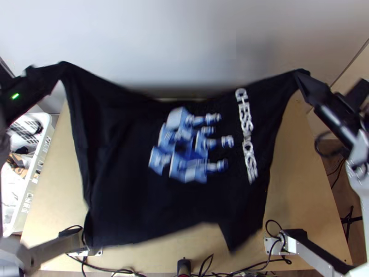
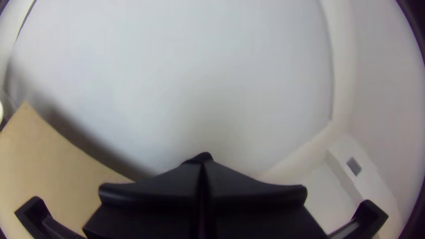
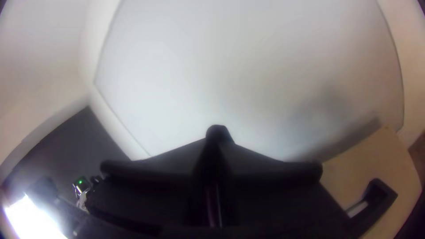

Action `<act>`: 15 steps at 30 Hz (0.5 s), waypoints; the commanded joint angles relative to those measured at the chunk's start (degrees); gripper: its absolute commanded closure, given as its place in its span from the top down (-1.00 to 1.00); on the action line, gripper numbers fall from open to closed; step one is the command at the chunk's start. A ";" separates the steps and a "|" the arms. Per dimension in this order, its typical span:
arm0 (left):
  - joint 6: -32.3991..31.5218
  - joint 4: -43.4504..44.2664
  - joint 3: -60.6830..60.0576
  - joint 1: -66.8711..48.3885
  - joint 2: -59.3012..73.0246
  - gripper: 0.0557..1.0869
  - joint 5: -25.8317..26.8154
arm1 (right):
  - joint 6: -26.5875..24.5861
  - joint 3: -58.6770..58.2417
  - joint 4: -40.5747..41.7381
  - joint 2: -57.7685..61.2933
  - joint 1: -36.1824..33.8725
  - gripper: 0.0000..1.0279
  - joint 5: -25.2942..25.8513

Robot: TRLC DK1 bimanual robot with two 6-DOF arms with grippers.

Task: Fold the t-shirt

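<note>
The left gripper (image 1: 57, 71) and the right gripper (image 1: 306, 79) have flat black fingers (image 2: 146, 194) that look like smooth, dull plastic. Between the two pairs of fingers, the t-shirt (image 1: 124, 198) is soft, dull black cloth. Below the fingers, the table (image 1: 300, 184) is smooth, pale wood. Near the left fingers, the basket (image 1: 40, 159) looks like hard white plastic. Past the fingers, the wall (image 1: 184, 41) is smooth and dull.

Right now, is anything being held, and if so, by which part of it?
Yes, the black t-shirt, by both ends of its far edge: the left gripper has the left corner, the right gripper the right one.
</note>
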 commanded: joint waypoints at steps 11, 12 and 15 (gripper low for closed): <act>2.35 -12.72 19.74 -1.57 17.16 -0.94 -7.01 | 1.81 6.85 1.66 4.19 -3.86 -0.95 4.02; 2.35 -12.72 19.74 -1.66 15.14 -0.94 -5.87 | 1.81 6.41 1.31 1.73 -3.94 -0.95 1.82; 1.73 -12.90 19.74 -1.66 9.08 -0.94 -0.16 | 1.72 4.91 1.14 -5.74 -3.86 -0.95 -3.98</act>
